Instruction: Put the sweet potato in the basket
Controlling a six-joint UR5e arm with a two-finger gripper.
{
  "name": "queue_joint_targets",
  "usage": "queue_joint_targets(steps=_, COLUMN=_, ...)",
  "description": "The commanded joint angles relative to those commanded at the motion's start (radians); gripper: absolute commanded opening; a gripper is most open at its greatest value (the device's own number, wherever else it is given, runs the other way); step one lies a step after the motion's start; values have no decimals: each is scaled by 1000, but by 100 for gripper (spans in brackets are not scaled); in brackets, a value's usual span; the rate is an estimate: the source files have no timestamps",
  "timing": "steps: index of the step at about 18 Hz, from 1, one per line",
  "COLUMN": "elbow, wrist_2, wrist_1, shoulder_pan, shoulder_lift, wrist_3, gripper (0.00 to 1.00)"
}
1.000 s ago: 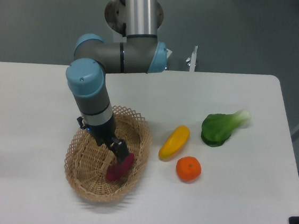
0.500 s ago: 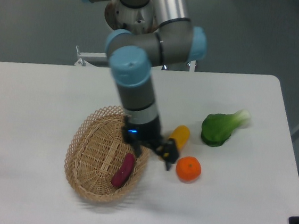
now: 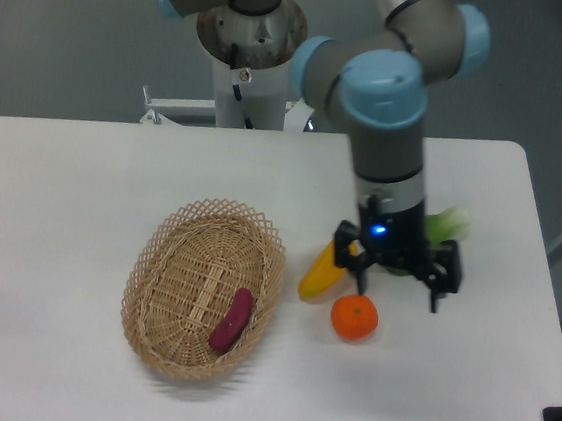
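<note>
The reddish-purple sweet potato (image 3: 230, 320) lies inside the tan wicker basket (image 3: 171, 249), toward its right side. My gripper (image 3: 394, 280) hangs well to the right of the basket, above the table between the orange and the green vegetable. It is open, with nothing between its fingers (image 3: 342, 257).
A yellow pepper (image 3: 318, 275) lies right of the basket, partly behind the gripper. A round orange (image 3: 354, 317) sits just below the gripper. A green leafy vegetable (image 3: 446, 224) is partly hidden behind the wrist. The arm's base stands at the table's back edge.
The gripper let go of the sweet potato, which now lies in the basket. The arm swung right, from over the basket to above the orange and the green vegetable.
</note>
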Motion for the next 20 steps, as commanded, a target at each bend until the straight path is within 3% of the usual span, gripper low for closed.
queue_joint_targets(steps=4, elbow=-5, wrist_2=-78, wrist_1=-24, shoulder_pan=58, shoulder_lift=12, wrist_3=75, gripper=100)
queue_joint_targets(steps=8, elbow=-23, wrist_2=-86, wrist_1=-98, shoulder_pan=88, shoulder_lift=38, wrist_3=147, gripper=100)
queue_joint_targets(steps=10, elbow=-29, wrist_2=-83, wrist_1=-97, shoulder_pan=91, shoulder_lift=45, wrist_3=215, gripper=100)
queue_joint_targets(steps=20, elbow=-15, wrist_2=67, wrist_1=-109, shoulder_pan=108, shoulder_lift=54, wrist_3=353, gripper=100)
